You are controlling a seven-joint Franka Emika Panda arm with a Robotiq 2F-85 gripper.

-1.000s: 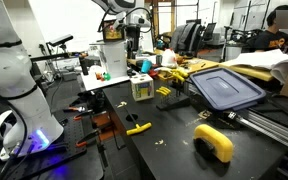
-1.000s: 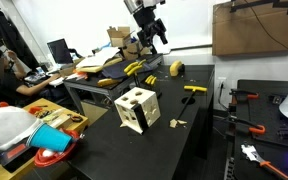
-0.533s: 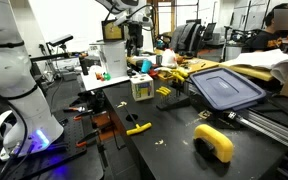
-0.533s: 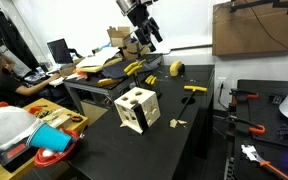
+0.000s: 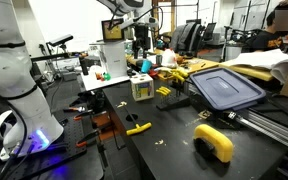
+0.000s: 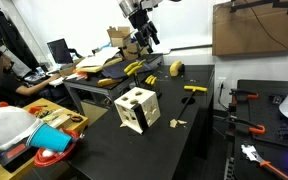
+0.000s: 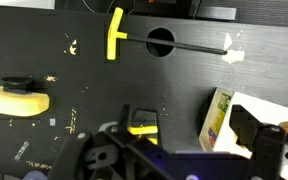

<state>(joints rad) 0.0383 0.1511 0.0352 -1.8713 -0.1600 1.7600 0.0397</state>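
The tool point(image 6: 144, 27) hangs high above the black worktop point(image 6: 199, 115) with its jaws spread fully and nothing between them, touching nothing; this looks like a hover over the parts, and any grasp would first call for a long, straight descent. In the wrist view, a small yellow-and-black piece point(image 7: 142, 128) lies just below it, possibly a clip, though it is too blurred to be sure. The yellow-handled T-wrench point(image 7: 116, 35) and the holed wooden cube point(image 6: 137, 108) sit well apart.

On the black table sit one holed wooden box point(image 6: 137, 109), several yellow-handled tools point(image 6: 194, 89), and one yellow handle-like tool with a black round part.
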